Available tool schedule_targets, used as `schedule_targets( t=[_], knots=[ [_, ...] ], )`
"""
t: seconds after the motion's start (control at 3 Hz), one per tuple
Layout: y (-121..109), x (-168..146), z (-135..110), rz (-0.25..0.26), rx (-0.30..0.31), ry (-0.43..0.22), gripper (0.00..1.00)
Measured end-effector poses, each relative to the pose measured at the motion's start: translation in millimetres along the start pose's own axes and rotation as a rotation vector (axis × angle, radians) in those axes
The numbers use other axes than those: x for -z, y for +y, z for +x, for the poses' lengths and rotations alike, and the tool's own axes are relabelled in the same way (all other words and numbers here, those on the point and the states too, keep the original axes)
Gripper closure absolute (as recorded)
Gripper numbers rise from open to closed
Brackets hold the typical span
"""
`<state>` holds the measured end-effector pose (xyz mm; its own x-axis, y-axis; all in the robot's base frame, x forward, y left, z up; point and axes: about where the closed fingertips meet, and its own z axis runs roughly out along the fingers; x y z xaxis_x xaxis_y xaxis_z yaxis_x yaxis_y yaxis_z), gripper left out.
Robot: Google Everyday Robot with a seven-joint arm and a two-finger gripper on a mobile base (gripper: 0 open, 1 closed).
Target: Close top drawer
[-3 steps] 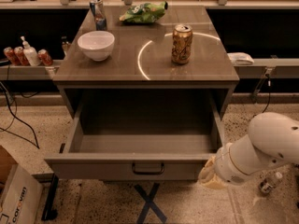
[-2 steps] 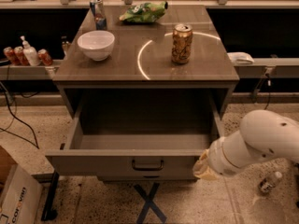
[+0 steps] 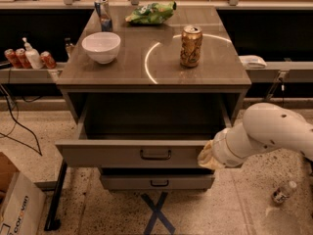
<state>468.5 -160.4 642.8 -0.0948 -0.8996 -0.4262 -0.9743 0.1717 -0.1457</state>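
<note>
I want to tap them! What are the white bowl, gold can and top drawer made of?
White bowl: smooth and glossy, probably glazed ceramic. Gold can: shiny, so likely thin metal. Top drawer: flat matte grey-brown, maybe laminate or painted wood; I cannot tell. The end effector is at the right end of its front.

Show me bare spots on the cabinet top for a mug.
Widest bare patch: the middle of the cabinet top, between the white bowl and the gold can, running to the front edge. Another: right of the gold can. The back edge is crowded by the blue can and green bag. The pincer sits at the top drawer front's right end.
</note>
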Motion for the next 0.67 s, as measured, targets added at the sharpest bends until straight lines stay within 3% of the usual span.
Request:
schedule_targets(
  t=[0.67],
  knots=[
    [-12.3, -5.5, -1.9, 0.041, 0.006, -0.02, 1.0]
  ],
)
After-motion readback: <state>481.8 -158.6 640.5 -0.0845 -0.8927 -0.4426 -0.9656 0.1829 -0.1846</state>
